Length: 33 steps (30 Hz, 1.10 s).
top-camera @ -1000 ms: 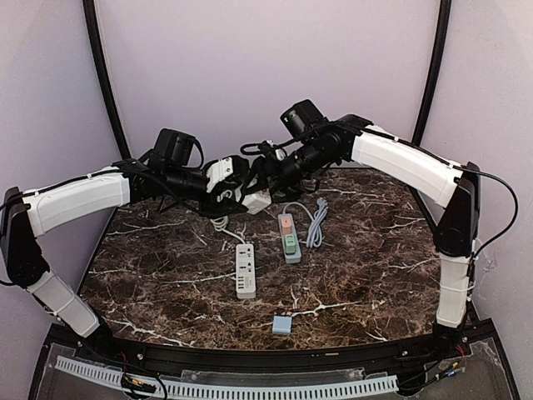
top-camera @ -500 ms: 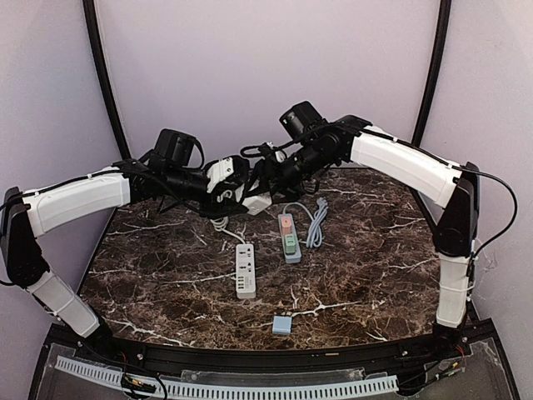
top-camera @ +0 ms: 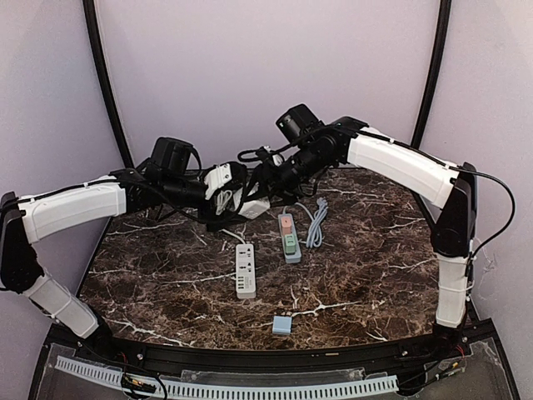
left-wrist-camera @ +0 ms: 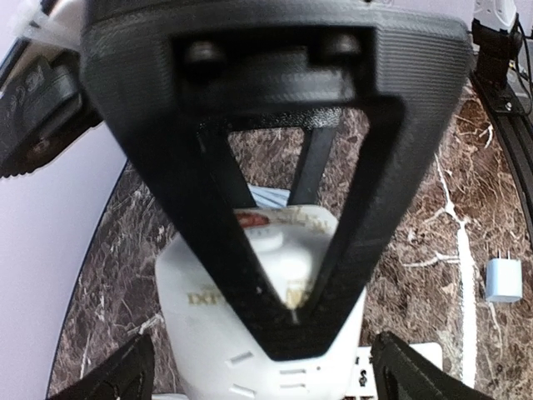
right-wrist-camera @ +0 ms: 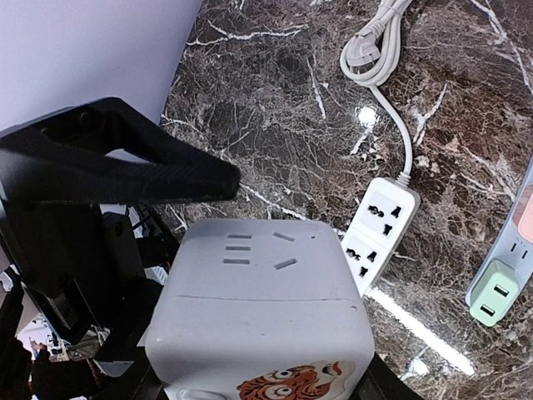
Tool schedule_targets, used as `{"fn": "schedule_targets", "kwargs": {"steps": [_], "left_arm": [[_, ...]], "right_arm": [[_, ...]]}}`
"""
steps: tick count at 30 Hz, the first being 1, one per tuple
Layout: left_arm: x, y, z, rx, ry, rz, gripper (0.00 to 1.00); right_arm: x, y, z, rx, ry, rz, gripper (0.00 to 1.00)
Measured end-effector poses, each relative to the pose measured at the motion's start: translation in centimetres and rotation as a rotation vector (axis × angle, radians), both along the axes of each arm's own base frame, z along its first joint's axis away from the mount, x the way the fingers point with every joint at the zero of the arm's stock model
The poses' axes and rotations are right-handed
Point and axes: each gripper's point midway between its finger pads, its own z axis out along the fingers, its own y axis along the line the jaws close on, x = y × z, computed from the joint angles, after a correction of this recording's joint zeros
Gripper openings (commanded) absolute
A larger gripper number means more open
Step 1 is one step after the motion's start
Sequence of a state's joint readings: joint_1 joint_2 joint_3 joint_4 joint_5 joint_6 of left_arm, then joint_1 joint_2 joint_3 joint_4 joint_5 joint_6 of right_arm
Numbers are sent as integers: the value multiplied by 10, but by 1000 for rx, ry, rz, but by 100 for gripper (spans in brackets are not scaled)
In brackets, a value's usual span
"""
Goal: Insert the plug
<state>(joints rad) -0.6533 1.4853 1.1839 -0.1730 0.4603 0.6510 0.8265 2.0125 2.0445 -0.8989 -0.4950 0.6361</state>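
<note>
The plug, a white cube adapter (top-camera: pixel 256 206) with a tiger sticker (right-wrist-camera: pixel 296 383), hangs above the back of the table between my two arms. My right gripper (right-wrist-camera: pixel 258 390) is shut on it, fingers at its two sides. One right finger (left-wrist-camera: pixel 275 167) lies across the cube (left-wrist-camera: pixel 212 333) in the left wrist view. My left gripper (left-wrist-camera: pixel 262 377) stands open around the cube, fingertips (left-wrist-camera: pixel 108 375) clear of its sides; its finger (right-wrist-camera: pixel 125 171) shows beyond the cube. Below lie a white power strip (top-camera: pixel 245 271) and a green-and-pink strip (top-camera: pixel 288 237).
A small blue charger (top-camera: pixel 283 325) lies near the front edge. The white strip's (right-wrist-camera: pixel 379 227) cord runs to a coil with a plug (right-wrist-camera: pixel 364 52). A grey cable (top-camera: pixel 316 221) lies right of the coloured strip (right-wrist-camera: pixel 504 287). Walls close off the back and sides.
My left gripper has opened and let go of the cube, and its arm has barely moved. The right gripper has closed on the cube.
</note>
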Motion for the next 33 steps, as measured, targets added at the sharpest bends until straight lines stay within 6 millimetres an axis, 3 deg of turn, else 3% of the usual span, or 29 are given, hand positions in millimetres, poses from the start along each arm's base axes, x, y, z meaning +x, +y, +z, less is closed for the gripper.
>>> {"fn": "schedule_targets", "kwargs": {"steps": [5, 13, 25, 27, 30, 33], "left_arm": [[-9, 18, -2, -5, -19, 61, 99], [-13, 55, 11, -49, -74, 221, 99], [21, 110, 22, -89, -37, 653, 99], [26, 121, 29, -101, -8, 748, 99], [30, 141, 56, -162, 42, 911, 99], [25, 159, 77, -222, 99, 1027, 99]], "right_arm": [[-5, -1, -5, -29, 5, 1, 0], [3, -6, -25, -110, 21, -42, 0], [5, -21, -43, -210, 58, -116, 0], [5, -22, -43, -212, 63, -122, 0], [2, -24, -44, -216, 74, -132, 0], [0, -27, -46, -232, 86, -150, 0]]}}
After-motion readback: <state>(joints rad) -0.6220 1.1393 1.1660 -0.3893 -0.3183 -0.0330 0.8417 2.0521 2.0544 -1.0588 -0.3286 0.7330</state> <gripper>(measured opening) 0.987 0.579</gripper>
